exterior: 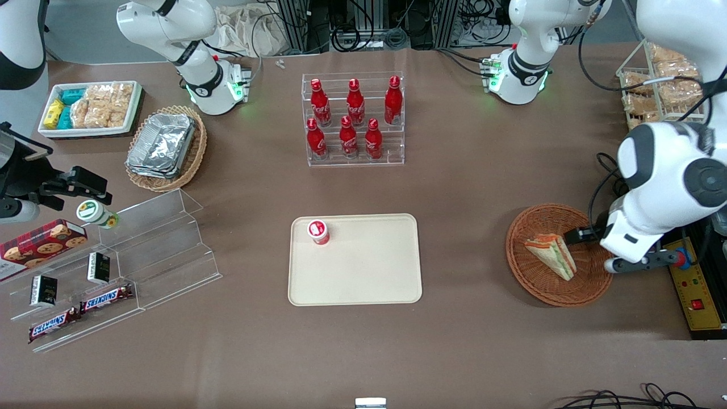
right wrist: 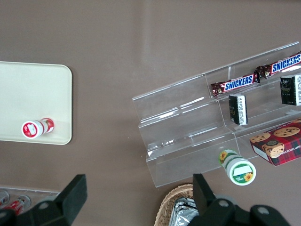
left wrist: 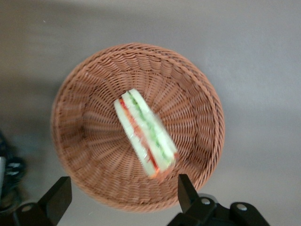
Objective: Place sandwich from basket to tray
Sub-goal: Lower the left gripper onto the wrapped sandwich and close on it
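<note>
The sandwich [exterior: 552, 255] lies in the round reddish-brown basket [exterior: 518, 250], a white-bread wedge with red and green layers in clear wrap. In the left wrist view the sandwich [left wrist: 146, 134] rests near the middle of the basket [left wrist: 94, 80]. My left gripper [exterior: 576, 236] hangs above the basket's rim at the working arm's end, open. Its two black fingers [left wrist: 186, 190] stand wide apart with nothing between them, and the gripper [left wrist: 122, 195] is clear of the sandwich. The cream tray [exterior: 363, 278] lies at the table's middle, toward the parked arm from the basket.
A small red cup [exterior: 318, 232] stands on the tray's corner. A clear rack of red bottles [exterior: 355, 119] stands farther from the camera. A yellow and black control box [exterior: 696, 289] sits beside the basket. A stepped acrylic shelf [exterior: 153, 250], a foil-container basket [exterior: 166, 146] and a snack bin [exterior: 91, 108] are toward the parked arm's end.
</note>
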